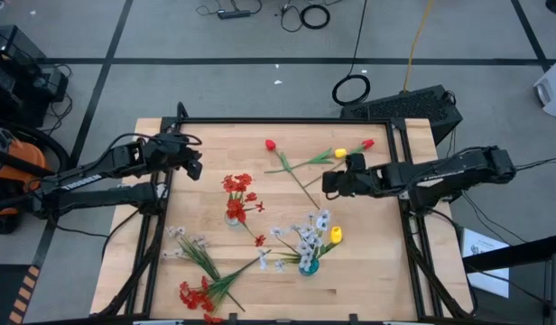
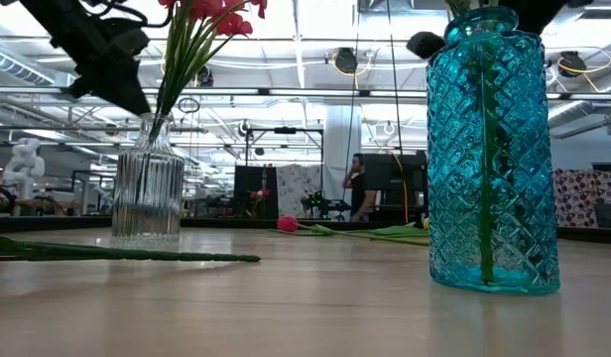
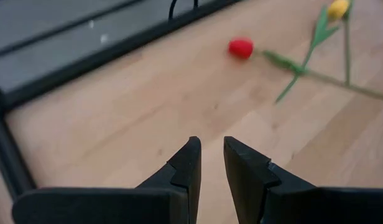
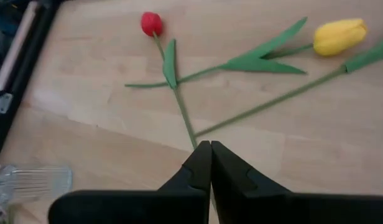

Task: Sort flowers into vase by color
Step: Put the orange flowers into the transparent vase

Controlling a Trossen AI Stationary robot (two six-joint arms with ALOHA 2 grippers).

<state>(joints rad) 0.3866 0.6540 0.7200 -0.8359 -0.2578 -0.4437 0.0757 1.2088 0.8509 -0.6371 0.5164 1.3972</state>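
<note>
Pale wooden tabletop [image 1: 377,271] in a dark metal frame, on grey floor tiles with loose cables. Beyond it, an open workshop with ceiling lights and a person standing [image 2: 359,186]. Ribbed clear glass vase [image 2: 147,188] holds red blossoms; the diamond-patterned turquoise glass vase [image 2: 493,149] holds white sprays and a yellow tulip. Loose red tulip [image 4: 152,23] and yellow tulip [image 4: 339,36] lie near the far edge. Right gripper [image 4: 210,163], jaws pressed together on nothing, above the loose tulips. Left gripper [image 3: 211,160] hovers, jaws slightly spread, empty.
</note>
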